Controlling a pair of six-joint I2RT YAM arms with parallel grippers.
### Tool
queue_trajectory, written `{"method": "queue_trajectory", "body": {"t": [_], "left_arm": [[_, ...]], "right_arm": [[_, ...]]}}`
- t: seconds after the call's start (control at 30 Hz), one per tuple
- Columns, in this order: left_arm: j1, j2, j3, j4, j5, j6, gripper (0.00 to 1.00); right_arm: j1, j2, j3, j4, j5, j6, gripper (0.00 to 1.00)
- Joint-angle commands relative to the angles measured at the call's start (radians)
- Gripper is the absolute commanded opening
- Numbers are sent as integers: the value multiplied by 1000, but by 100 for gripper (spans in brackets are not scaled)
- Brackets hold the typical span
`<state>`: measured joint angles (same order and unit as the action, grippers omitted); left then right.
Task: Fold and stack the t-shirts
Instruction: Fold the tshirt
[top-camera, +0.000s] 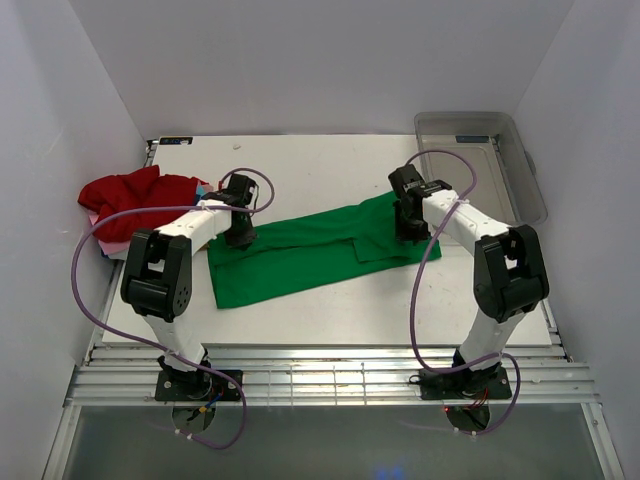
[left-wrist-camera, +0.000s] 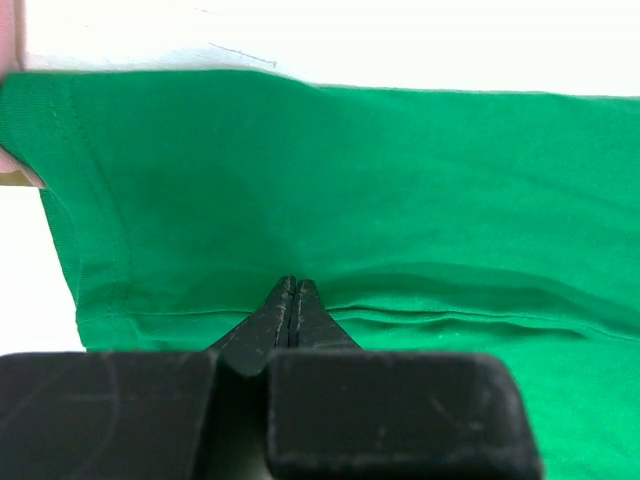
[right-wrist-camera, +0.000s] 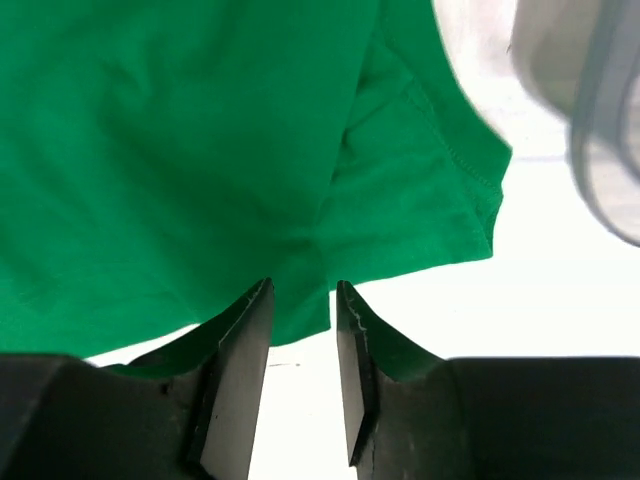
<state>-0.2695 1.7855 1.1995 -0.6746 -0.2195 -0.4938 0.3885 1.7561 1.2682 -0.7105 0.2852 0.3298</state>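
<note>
One soft green t-shirt (top-camera: 300, 255), folded long; left gripper (left-wrist-camera: 292, 288), 9 o'clock end, fingers pressed together; right gripper (right-wrist-camera: 300, 295), 3 o'clock end, fingers narrowly apart at stitched hem.

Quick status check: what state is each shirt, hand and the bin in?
Green shirt: spread flat, partly folded.
Red shirt: crumpled heap, unfolded.
Left hand: shut, tips on the green shirt.
Right hand: open, at the green shirt's edge.
Bin: upright, no lid.
</note>
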Motion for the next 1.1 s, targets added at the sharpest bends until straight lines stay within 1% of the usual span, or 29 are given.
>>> {"method": "queue_trajectory", "body": {"t": [0.0,0.1,0.17,0.2,0.23,0.37,0.53,0.63,0.7,0.73,0.77,0.87,0.9,0.93,1.07], "left_arm": [[-8,-40,20,1,9,3,0],[-16,-18,23,1,8,8,0],[-20,-2,21,0,6,17,0],[-22,14,18,-2,6,20,0],[-25,21,14,1,6,18,0],[-28,46,-12,6,6,18,0],[-27,69,-26,4,14,15,0],[-28,69,-29,0,17,12,0],[-27,61,-32,-2,19,9,0],[-28,58,-40,-3,20,6,0],[-28,52,-43,-6,20,3,0],[-30,43,-60,-14,29,-11,0],[-30,32,-66,-17,41,-17,0],[-34,25,-74,-20,48,-25,0],[-65,-11,-124,-23,81,-72,0]], "right_arm": [[4,12,126,-21,20,6,38],[4,72,199,-29,5,8,38],[4,117,221,-18,-9,6,27],[4,132,240,-17,-24,6,12],[4,160,244,-11,-29,8,8],[4,221,247,0,-41,12,8],[3,304,281,-41,-3,26,8],[1,345,330,-67,35,34,8],[-3,373,396,-96,60,38,8],[-11,413,427,-112,65,40,8],[-16,437,503,-128,68,38,8],[-34,538,630,-207,75,44,8],[-39,560,711,-230,74,45,8],[-45,606,749,-237,69,43,8],[-53,695,904,-224,26,19,8]]}}
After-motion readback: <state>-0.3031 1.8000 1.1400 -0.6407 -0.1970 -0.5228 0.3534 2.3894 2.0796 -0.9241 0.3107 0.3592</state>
